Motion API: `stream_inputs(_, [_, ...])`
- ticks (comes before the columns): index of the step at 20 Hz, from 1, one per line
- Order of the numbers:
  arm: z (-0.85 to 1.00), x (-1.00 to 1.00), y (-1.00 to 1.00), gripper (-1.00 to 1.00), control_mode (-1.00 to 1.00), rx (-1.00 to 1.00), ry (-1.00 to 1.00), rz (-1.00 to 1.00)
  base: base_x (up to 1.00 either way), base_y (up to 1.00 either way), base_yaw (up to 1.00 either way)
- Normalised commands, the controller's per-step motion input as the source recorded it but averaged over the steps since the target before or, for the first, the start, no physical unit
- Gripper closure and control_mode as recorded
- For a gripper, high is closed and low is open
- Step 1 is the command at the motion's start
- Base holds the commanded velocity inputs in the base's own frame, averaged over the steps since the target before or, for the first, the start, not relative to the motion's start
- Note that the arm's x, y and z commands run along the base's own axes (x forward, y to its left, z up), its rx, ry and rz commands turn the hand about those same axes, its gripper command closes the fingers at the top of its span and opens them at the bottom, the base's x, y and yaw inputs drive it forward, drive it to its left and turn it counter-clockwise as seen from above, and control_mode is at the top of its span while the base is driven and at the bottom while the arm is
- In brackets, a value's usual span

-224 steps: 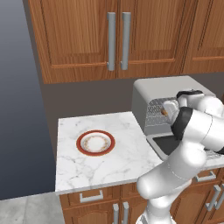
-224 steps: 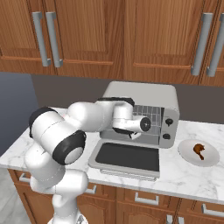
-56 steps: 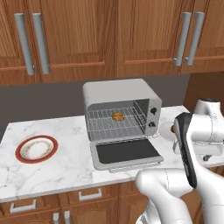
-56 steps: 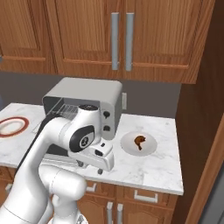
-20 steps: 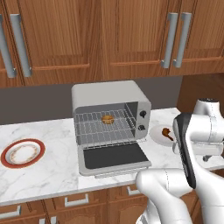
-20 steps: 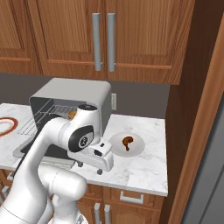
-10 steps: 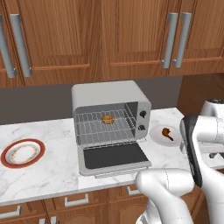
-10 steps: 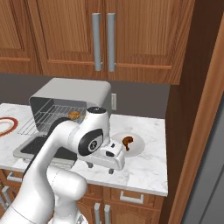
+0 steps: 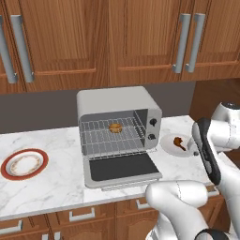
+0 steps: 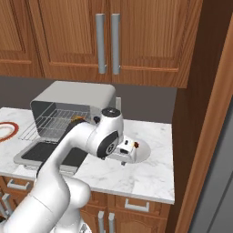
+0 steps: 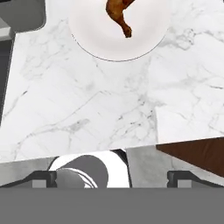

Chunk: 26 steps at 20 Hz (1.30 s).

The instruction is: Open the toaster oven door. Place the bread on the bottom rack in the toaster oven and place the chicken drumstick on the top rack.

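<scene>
White marble countertop [image 9: 51,187] with grey veining, mounted over wooden drawer fronts. Directly on its surface, from left to right in the left base view:

- Red-rimmed plate [image 9: 24,164], near the left end, well apart from the oven.
- Toaster oven [image 9: 117,101], light grey, set toward the back wall (door [image 9: 122,168] folded down flat, level with the counter and reaching toward the front edge).
- White plate [image 9: 169,143], just beside the oven's right side, carrying the chicken drumstick [image 9: 178,142].

In the hand view, same white plate [image 11: 94,37] on bare marble, drumstick's narrow end pointing toward the plate's lower rim.
</scene>
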Motion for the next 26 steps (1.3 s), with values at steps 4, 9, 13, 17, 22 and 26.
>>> stream_inputs(4, [-0.01, 0.83, 0.0, -1.0, -1.0, 0.06, -0.01, 0.0, 0.0, 0.0, 0.0])
stream_inputs(9, [0.0, 0.83, 0.0, -1.0, -1.0, 0.03, 0.0, 0.0, 0.0, 0.0, 0.0])
stream_inputs(13, [-0.07, 0.52, -0.18, -1.0, -1.0, 0.0, 0.0, 0.0, 0.0, 0.0, 0.0])
stream_inputs(17, [-0.17, 0.33, -0.23, -1.0, -1.0, 0.0, 0.0, 0.0, 0.0, 0.0, 0.0])
stream_inputs(22, [-0.28, 0.3, -0.03, -1.0, -1.0, 0.0, 0.0, 0.0, 0.0, 0.0, 0.0])
stream_inputs(26, [-0.3, 0.26, 0.02, -1.0, -1.0, 0.0, 0.0, 0.0, 0.0, 0.0, 0.0])
